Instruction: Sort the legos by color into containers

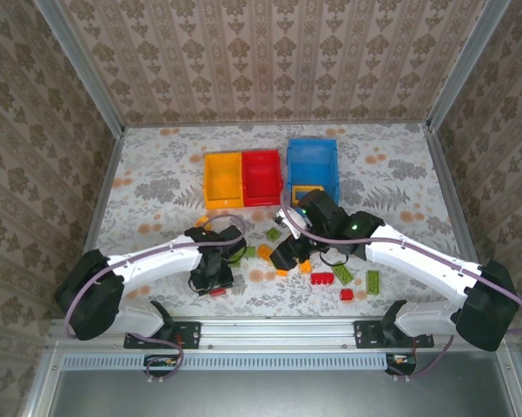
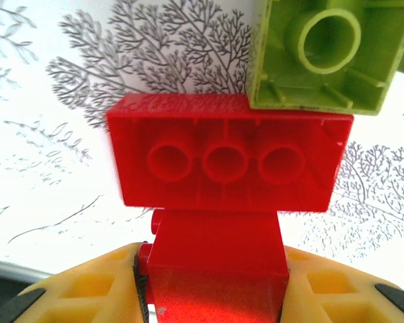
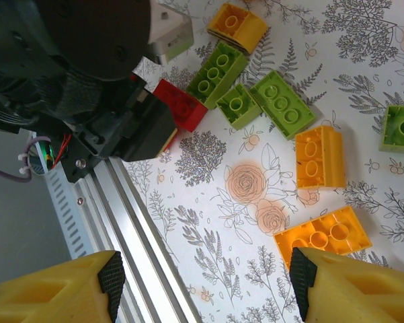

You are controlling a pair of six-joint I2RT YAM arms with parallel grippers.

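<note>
"Left wrist view first. What have you got?"

"My left pincer (image 2: 214, 299) is squeezed on a red lego (image 2: 215, 266). A bigger red lego (image 2: 228, 158) lies bottom side up, touching it. I cannot tell if the two are stuck together. A green lego (image 2: 322, 54) touches the bigger one's corner."

"And your other pincer?"

"My right pincer (image 3: 203, 282) is wide apart and holds nothing. It hangs over loose orange legos (image 3: 320, 165) and green ones."

"So what step is this?"

"I think I am picking up a red one. Next I must lift it gently, so the green one does not get dragged, and carry it to the red bin (image 1: 262, 176). That bin is well apart from me, at the far side, between the yellow bin (image 1: 223, 178) and the blue bin (image 1: 313, 156)."

"Any words to read?"

"Tiny raised marks run along the bigger red lego's edge, but they are too blurry to read."
</note>
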